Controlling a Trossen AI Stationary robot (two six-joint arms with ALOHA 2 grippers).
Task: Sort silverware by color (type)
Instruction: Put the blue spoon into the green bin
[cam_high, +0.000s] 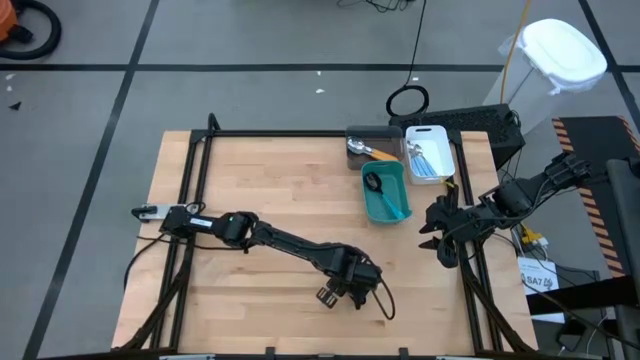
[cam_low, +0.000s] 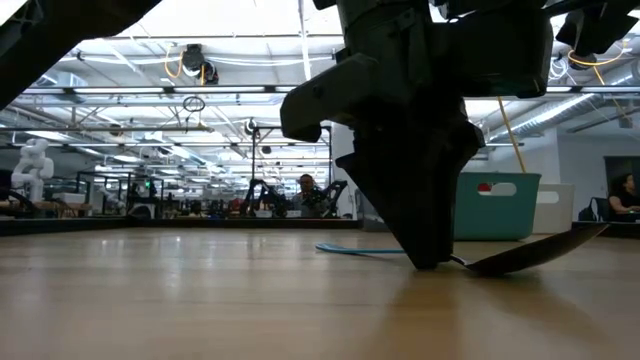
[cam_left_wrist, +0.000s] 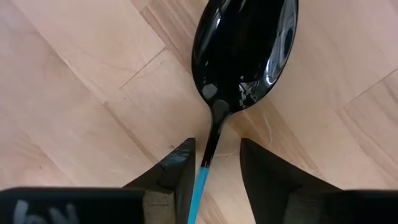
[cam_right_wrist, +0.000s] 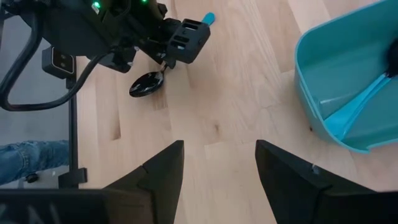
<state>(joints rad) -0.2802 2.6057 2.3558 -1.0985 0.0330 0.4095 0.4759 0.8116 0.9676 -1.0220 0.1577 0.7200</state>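
Inside, teal bin (cam_high: 386, 196) with utensils, white bin (cam_high: 430, 153) with blue-handled ones

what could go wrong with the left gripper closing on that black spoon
The left gripper straddles only the thin neck of the black spoon, where black meets the blue handle. The spoon lies closer to one finger, so closing may nudge or twist it instead of pinching squarely. Held so near the heavy bowl, it might droop or swing on the way to the teal bin.
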